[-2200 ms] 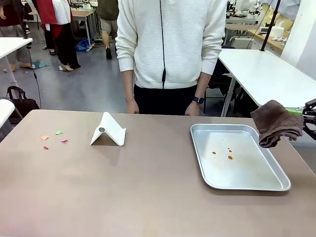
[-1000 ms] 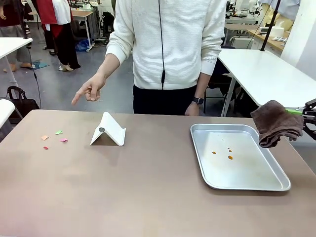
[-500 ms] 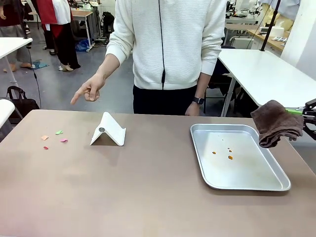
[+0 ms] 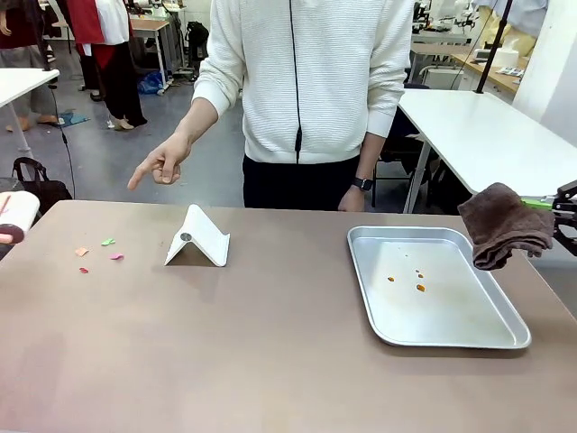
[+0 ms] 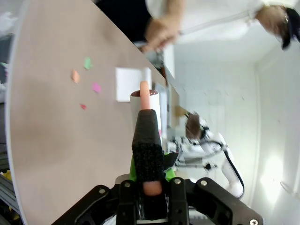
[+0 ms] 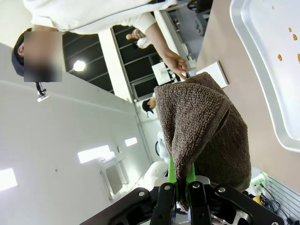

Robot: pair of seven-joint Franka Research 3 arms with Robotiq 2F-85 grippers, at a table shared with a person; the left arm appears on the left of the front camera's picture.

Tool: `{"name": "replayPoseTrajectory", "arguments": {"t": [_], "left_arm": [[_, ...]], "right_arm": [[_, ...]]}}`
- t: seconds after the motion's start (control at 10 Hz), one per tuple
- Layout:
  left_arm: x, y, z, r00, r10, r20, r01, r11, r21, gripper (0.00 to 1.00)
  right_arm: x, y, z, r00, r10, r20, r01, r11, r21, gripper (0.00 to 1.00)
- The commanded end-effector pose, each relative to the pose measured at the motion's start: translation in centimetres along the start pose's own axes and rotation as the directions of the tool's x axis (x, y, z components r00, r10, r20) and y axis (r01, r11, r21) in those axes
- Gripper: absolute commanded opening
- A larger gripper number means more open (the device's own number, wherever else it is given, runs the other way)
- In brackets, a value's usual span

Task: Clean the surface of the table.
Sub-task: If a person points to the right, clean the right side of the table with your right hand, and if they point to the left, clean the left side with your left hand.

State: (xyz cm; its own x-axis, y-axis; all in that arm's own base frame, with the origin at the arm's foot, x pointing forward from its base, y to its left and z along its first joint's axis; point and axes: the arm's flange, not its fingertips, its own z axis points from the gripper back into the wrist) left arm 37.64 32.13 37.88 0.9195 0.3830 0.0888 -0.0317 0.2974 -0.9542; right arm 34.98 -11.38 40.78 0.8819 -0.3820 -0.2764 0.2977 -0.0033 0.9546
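New since half a second back: the roller (image 4: 14,216) has come into the front view at the 9 o'clock edge, by the table's (image 4: 270,352) far-left corner. So my left arm is on its way in. In the left wrist view my left gripper (image 5: 150,180) is clamped on the roller's (image 5: 147,136) black handle, roll end pointing out at 12 o'clock.

The person's hand (image 4: 160,167) has kept pointing down toward 8 o'clock for the last second, at the paper scraps (image 4: 99,251) lying at the table's 10 o'clock, just right of the roller. I take that as my target: these scraps first. In the left wrist view the scraps (image 5: 86,80) sit at 11 o'clock from the roll.

My right gripper (image 4: 566,213) hasn't moved; it hangs at 3 o'clock, past the tray (image 4: 406,232), pinched shut on the brown cloth (image 4: 503,225). The right wrist view shows the cloth (image 6: 201,136) draped from my right gripper (image 6: 183,187).

The table fills the front view's lower half. Nothing wiped yet, I judge.
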Motion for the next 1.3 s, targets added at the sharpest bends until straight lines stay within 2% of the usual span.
{"name": "replayPoseTrajectory", "arguments": {"t": [0.0, 0.3, 0.6, 0.9, 1.2], "left_arm": [[0.1, -1.1, -2.9, 0.992, 0.051, 0.113, -0.057, 0.997, 0.045, 0.22], [1.5, -0.1, -5.0, 0.990, 0.090, 0.110, -0.104, 0.986, 0.131, 0.22], [2.1, 1.3, -5.9, 0.997, 0.047, 0.059, -0.060, 0.967, 0.249, 0.22], [2.4, 2.5, -6.7, 0.994, 0.052, 0.096, -0.081, 0.942, 0.325, 0.22], [2.6, 3.2, -8.1, 0.997, 0.039, 0.071, -0.063, 0.929, 0.365, 0.22]], "right_arm": [[-0.1, 0.4, 0.3, 1.000, 0.003, -0.016, -0.003, 1.000, -0.008, 0.00], [-0.1, 0.4, 0.3, 1.000, 0.003, -0.016, -0.003, 1.000, -0.008, 0.00], [-0.1, 0.4, 0.3, 1.000, 0.003, -0.016, -0.003, 1.000, -0.008, 0.00], [-0.1, 0.4, 0.3, 1.000, 0.003, -0.016, -0.003, 1.000, -0.008, 0.00], [-0.1, 0.4, 0.3, 1.000, 0.003, -0.016, -0.003, 1.000, -0.008, 0.00]]}}
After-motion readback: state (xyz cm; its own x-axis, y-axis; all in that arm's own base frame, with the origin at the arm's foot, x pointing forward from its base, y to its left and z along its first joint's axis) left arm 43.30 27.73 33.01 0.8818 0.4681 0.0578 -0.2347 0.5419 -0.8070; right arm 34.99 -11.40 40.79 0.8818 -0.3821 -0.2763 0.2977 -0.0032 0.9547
